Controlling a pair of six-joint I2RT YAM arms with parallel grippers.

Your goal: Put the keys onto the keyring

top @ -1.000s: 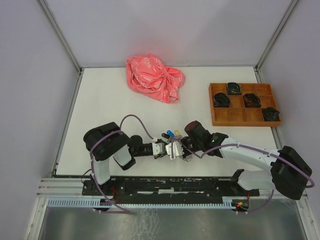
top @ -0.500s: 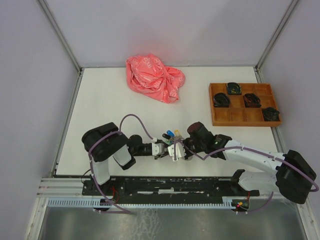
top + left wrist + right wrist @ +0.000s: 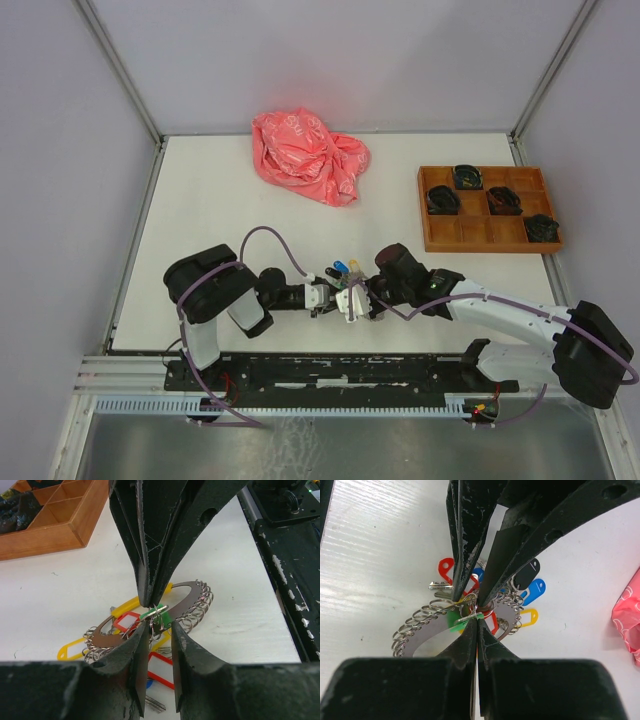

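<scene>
Top view, change: The right gripper (image 3: 350, 299) has stayed beside the left gripper (image 3: 333, 298). Both now meet over the bunch of tags (image 3: 345, 268) near the front of the surface (image 3: 220, 200).
Left wrist view, left gripper: The jaws are partly open and have narrowed. The green tag (image 3: 150, 614) and its small ring (image 3: 159, 611) sit just past the fingertips, and we see nothing clamped.
Left wrist view, keyring: The keyring (image 3: 192, 587) lies over yellow and red tags.
Right wrist view, right gripper: The jaws are fully closed, with the tips at the small ring. We cannot tell whether anything is pinched.
Right wrist view, keys: The green tag sits at the keyring, between both grippers, its blade hidden. A red tag (image 3: 445, 570) with a key (image 3: 438, 585) lies just beside the keyring.
Meaning for the task: We judge that threading the green-tagged key is in hand and not confirmed. The red-tagged key appears still to be done.
</scene>
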